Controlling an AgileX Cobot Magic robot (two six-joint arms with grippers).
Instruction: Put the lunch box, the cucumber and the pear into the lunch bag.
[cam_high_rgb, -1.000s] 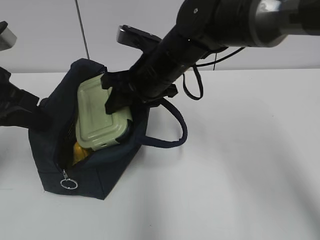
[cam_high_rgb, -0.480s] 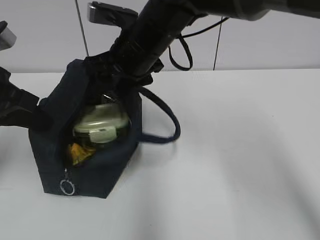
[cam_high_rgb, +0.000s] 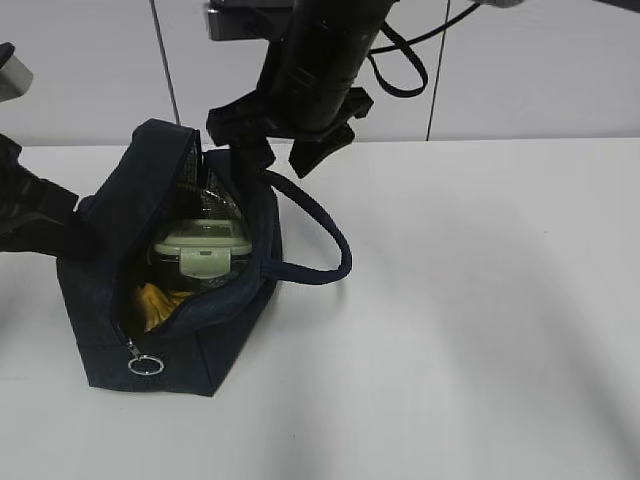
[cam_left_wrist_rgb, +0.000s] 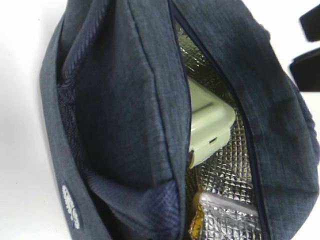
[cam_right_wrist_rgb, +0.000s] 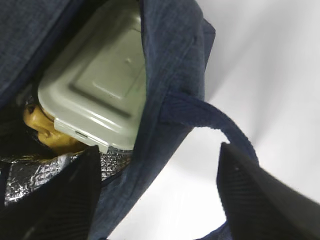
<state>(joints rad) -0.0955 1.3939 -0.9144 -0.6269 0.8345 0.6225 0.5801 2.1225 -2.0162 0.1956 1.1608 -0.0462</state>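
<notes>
The dark navy lunch bag (cam_high_rgb: 215, 335) stands open at the left of the white table. The sage-green lunch box (cam_high_rgb: 200, 245) lies inside it, tilted, above the yellow pear (cam_high_rgb: 158, 300). The right wrist view shows the lunch box (cam_right_wrist_rgb: 95, 85) and the pear (cam_right_wrist_rgb: 42, 127) in the bag (cam_right_wrist_rgb: 175, 55). The cucumber is hidden. My right gripper (cam_high_rgb: 275, 150) hangs open and empty just above the bag's far end, as the right wrist view (cam_right_wrist_rgb: 157, 200) also shows. My left gripper (cam_high_rgb: 60, 220) is at the bag's left side, holding its rim (cam_left_wrist_rgb: 150, 200); fabric hides its fingers.
The bag's handle (cam_high_rgb: 330, 250) loops out to the right onto the table. A metal ring pull (cam_high_rgb: 146, 365) hangs at the bag's near end. Silver foil lining (cam_left_wrist_rgb: 230, 165) shows inside. Bare white table (cam_high_rgb: 480, 320) lies right of the bag.
My right gripper let go of the lunch box and rose out of the bag. The lunch box sank from the bag's mouth down inside.
</notes>
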